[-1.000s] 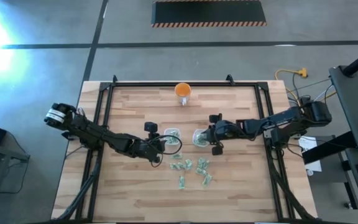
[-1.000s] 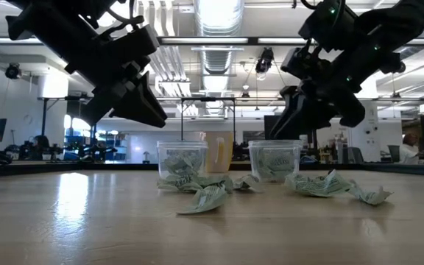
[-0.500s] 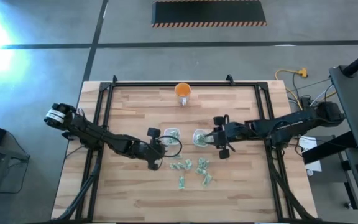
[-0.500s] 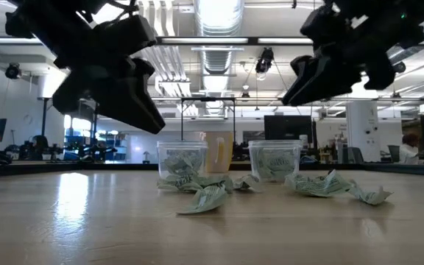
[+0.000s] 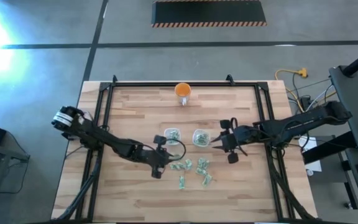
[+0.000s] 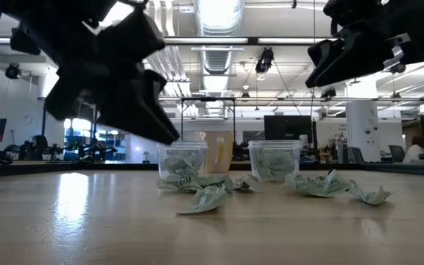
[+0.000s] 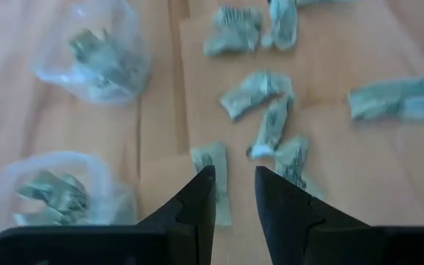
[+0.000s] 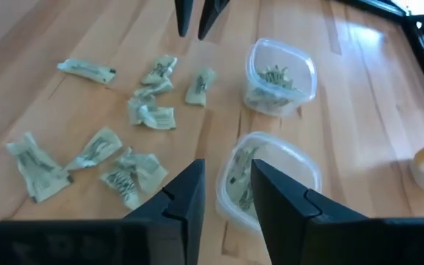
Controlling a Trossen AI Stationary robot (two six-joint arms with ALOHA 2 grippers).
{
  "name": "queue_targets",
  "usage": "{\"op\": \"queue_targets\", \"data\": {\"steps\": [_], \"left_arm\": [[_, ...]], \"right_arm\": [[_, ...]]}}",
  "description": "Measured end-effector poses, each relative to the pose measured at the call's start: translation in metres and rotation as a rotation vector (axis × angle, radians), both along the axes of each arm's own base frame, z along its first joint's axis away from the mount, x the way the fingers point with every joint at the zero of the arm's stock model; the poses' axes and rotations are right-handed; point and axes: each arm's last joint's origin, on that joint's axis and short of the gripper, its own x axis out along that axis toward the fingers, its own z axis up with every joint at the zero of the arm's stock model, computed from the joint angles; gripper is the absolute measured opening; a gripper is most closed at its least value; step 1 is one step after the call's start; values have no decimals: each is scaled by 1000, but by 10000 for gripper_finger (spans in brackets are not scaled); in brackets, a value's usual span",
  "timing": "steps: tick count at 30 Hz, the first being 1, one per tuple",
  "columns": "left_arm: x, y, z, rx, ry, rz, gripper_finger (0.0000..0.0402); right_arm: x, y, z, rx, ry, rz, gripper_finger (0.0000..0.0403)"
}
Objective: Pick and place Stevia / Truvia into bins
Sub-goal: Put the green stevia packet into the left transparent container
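Several pale green-and-white Stevia sachets lie loose on the wooden table, just near-side of two clear bins. The left bin and the right bin each hold a few sachets. My left gripper hovers open and empty at the left edge of the scatter. In its wrist view, one sachet lies just ahead of its fingertips. My right gripper is open and empty, raised to the right of the right bin. In the low view it hangs high.
An orange cup stands near the table's far edge, behind the bins. A black frame runs along the table's left, right and far sides. Bare wood lies near-side of the sachets.
My right gripper has risen from over the right bin and drawn back toward the table's right edge. My left gripper has moved from beside the left bin toward the near edge and down, toward the loose sachets. The sachets and bins have stayed put.
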Motion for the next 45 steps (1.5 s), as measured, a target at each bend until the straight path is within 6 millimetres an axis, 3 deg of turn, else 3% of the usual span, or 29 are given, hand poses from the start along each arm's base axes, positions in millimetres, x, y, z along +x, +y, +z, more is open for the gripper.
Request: {"op": "queue_targets", "data": {"steps": [5, 21, 45], "left_arm": [[7, -2, -14, 16, 44, 3, 80], [34, 7, -31, 27, 65, 60, 80], [31, 13, -33, 60, 104, 156, 80]], "right_arm": [[-4, 0, 2, 20, 8, -11, 98], [-5, 0, 1, 29, 16, -17, 98], [-6, 0, -2, 37, 27, -23, 98]]}}
